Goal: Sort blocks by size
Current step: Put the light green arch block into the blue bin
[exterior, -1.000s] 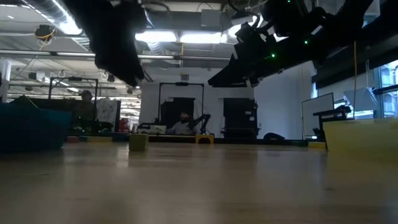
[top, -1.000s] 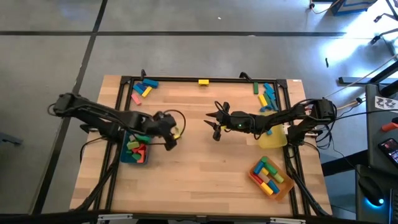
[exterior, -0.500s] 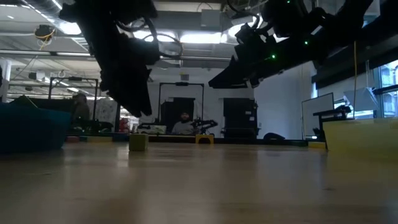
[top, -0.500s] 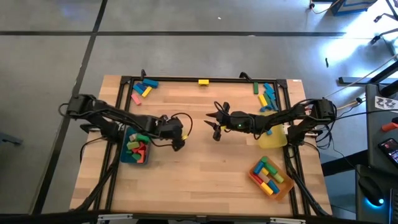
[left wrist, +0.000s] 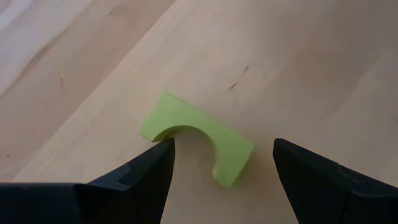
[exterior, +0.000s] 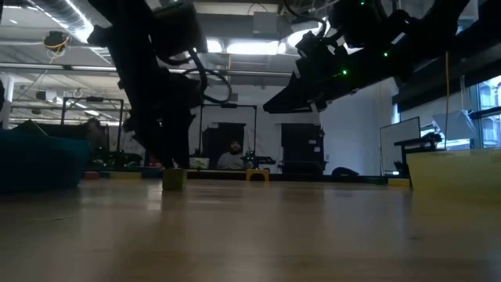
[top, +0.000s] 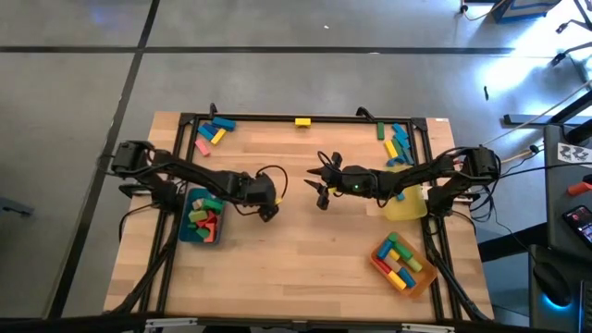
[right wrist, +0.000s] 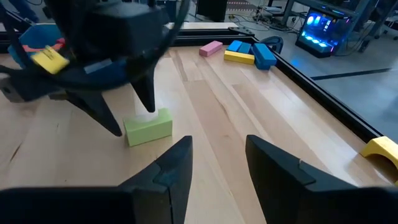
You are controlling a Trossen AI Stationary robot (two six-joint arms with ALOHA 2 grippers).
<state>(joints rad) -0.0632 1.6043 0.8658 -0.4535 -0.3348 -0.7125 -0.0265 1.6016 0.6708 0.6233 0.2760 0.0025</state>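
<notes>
Light-green arch block (left wrist: pixel 198 138); teal tray (top: pixel 188 230); yellow tray (top: pixel 407 207); orange tray (top: pixel 421 280).

One camera hung overhead and looked straight down on the whole surface (top: pixel 305 240). Another sat at the surface's own height, facing level across it into the room. The left wrist camera peered steeply down, very close over a green arch block (left wrist: pixel 198 138). The right wrist camera looked low across the boards, farther back, and caught that same block (right wrist: pixel 148 127) with the left tool (right wrist: pixel 132 118) over it.
</notes>
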